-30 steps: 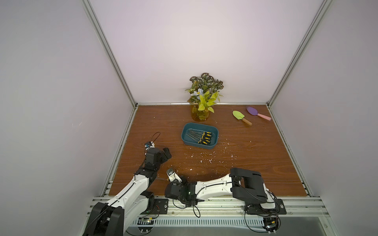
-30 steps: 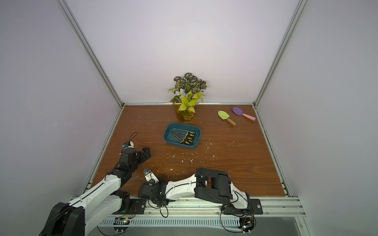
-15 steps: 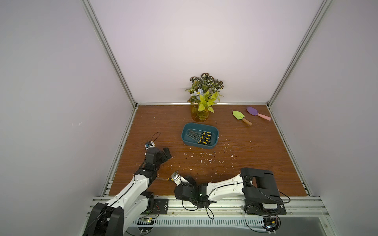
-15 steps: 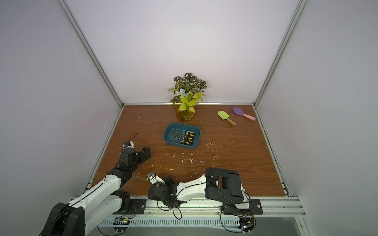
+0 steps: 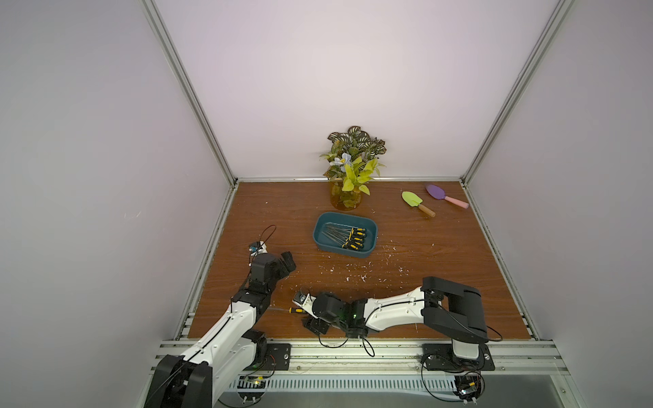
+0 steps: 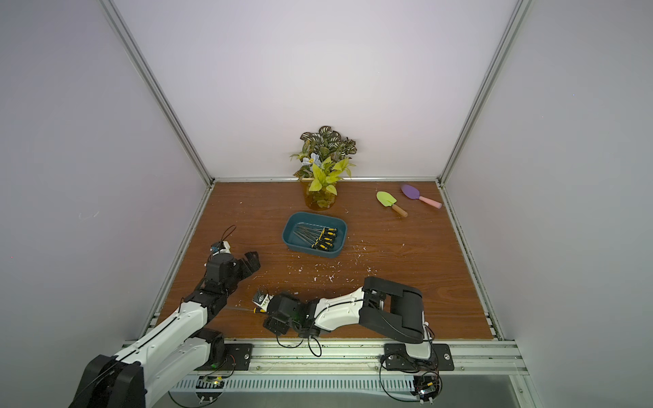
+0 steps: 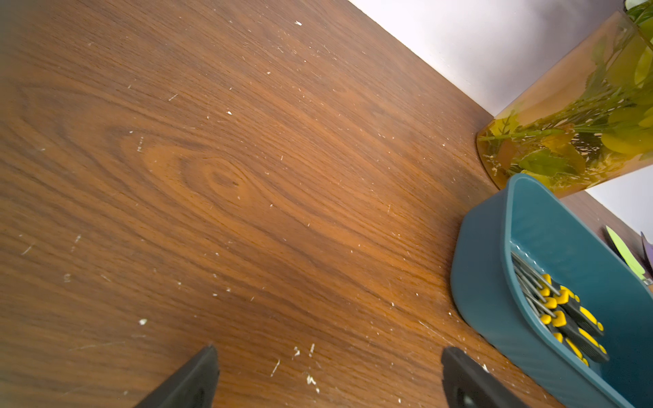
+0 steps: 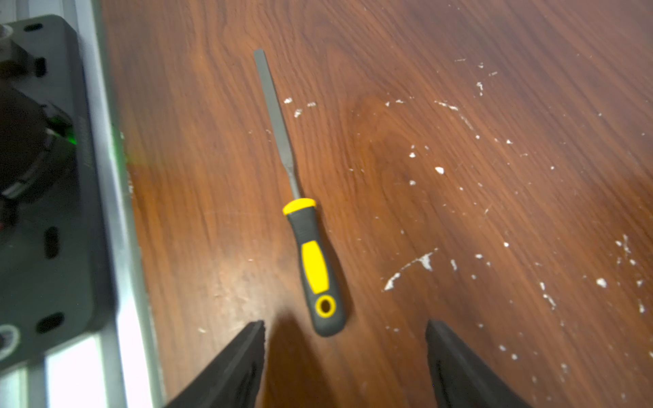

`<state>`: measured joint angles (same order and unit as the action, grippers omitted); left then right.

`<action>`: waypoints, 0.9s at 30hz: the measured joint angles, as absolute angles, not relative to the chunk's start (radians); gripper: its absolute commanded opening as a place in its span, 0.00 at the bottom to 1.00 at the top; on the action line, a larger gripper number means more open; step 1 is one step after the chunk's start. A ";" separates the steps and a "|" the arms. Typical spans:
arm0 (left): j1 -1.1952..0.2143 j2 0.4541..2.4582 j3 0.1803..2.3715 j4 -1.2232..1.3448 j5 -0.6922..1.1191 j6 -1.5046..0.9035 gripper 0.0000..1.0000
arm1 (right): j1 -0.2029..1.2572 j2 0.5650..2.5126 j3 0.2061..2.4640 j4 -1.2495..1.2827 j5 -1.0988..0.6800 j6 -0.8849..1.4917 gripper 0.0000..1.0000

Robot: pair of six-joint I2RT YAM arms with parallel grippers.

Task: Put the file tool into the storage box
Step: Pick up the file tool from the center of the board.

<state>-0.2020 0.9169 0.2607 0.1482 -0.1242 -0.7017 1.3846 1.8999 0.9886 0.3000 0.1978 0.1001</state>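
A file tool with a black-and-yellow handle and a grey blade lies flat on the wooden table near the front edge, seen in both top views. My right gripper stands open just behind the handle's end, touching nothing. The dark teal storage box sits mid-table and holds several similar files. My left gripper is open and empty over bare wood left of the box.
An amber vase with a plant stands behind the box. A green trowel and a purple trowel lie at the back right. White crumbs dot the wood. The metal front rail runs close beside the file.
The right arm's elbow has swung to the right and its jaws have opened wider. The file now shows on the table ahead of them. The left arm has moved slightly.
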 measured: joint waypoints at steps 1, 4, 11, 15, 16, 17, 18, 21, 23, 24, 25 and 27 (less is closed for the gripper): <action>-0.202 0.921 0.261 0.149 -0.125 -0.702 1.00 | 1.379 1.901 0.989 0.306 0.191 0.090 0.76; -0.202 0.939 0.261 0.149 -0.126 -0.702 1.00 | 1.377 1.916 0.998 0.319 0.170 0.065 0.75; -0.202 0.952 0.261 0.149 -0.132 -0.699 1.00 | 1.381 1.985 1.040 0.355 0.133 0.039 0.69; -0.202 0.957 0.261 0.150 -0.135 -0.698 1.00 | 1.381 2.008 1.064 0.369 0.123 0.034 0.60; -0.202 0.960 0.262 0.150 -0.136 -0.698 1.00 | 1.381 2.013 1.069 0.371 0.122 0.033 0.57; -0.202 0.963 0.263 0.150 -0.136 -0.696 1.00 | 1.381 2.017 1.073 0.373 0.123 0.031 0.52; -0.202 0.965 0.263 0.151 -0.136 -0.695 1.00 | 1.382 2.020 1.076 0.375 0.123 0.026 0.47; -0.202 0.967 0.267 0.149 -0.137 -0.694 1.00 | 1.383 2.020 1.077 0.374 0.129 0.018 0.35; -0.202 0.963 0.281 0.136 -0.141 -0.692 1.00 | 1.385 2.020 1.077 0.374 0.135 0.014 0.25; -0.202 0.957 0.287 0.130 -0.144 -0.691 1.00 | 1.385 2.020 1.077 0.374 0.141 0.010 0.22; -0.202 0.946 0.296 0.124 -0.146 -0.692 1.00 | 1.385 2.020 1.076 0.374 0.147 0.006 0.19; -0.202 0.918 0.312 0.111 -0.152 -0.693 1.00 | 1.386 2.015 1.065 0.382 0.160 0.000 0.13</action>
